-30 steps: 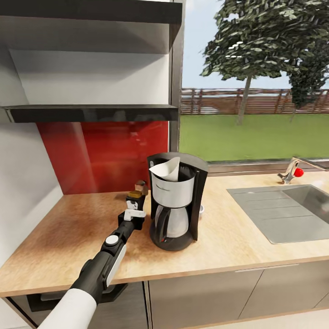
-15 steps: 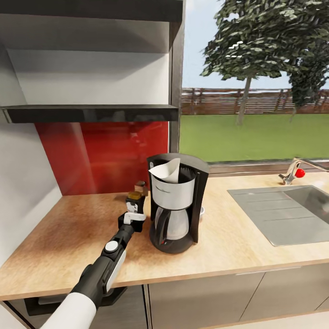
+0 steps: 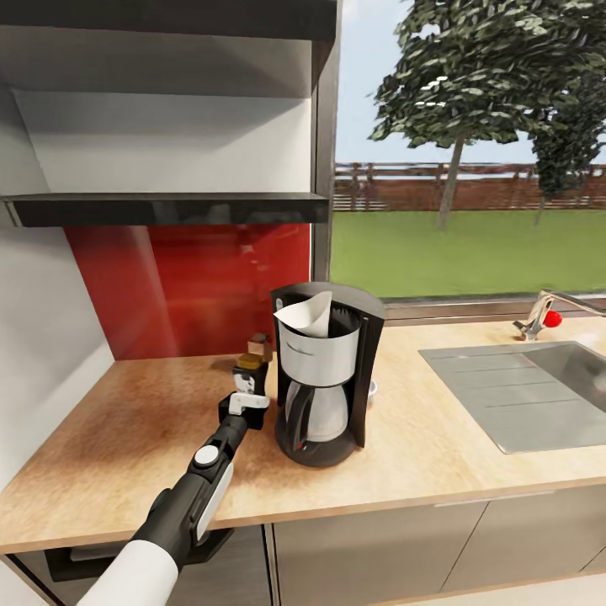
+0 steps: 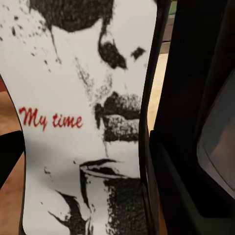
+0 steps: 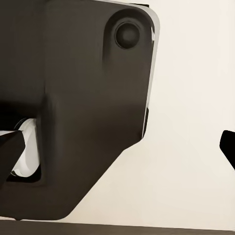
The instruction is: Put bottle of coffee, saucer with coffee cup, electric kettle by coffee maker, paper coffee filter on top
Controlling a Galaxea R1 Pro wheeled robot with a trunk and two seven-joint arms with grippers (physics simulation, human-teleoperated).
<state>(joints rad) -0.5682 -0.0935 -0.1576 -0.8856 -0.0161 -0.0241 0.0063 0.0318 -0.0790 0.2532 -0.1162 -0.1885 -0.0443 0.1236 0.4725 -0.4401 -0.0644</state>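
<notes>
One black-and-steel coffee maker (image 3: 324,379), one white paper filter (image 3: 308,313) on top, one white-labelled coffee bottle (image 3: 249,371) directly at left gripper (image 3: 247,394); jaw state unclear.

Coffee maker (image 3: 324,379): black and steel, upright mid-counter, steel pot in place. White paper filter (image 3: 307,313) sits in its top, tilted left. Coffee bottle (image 3: 249,372): upright just left of it; white label reads "My time" (image 4: 83,127).
</notes>
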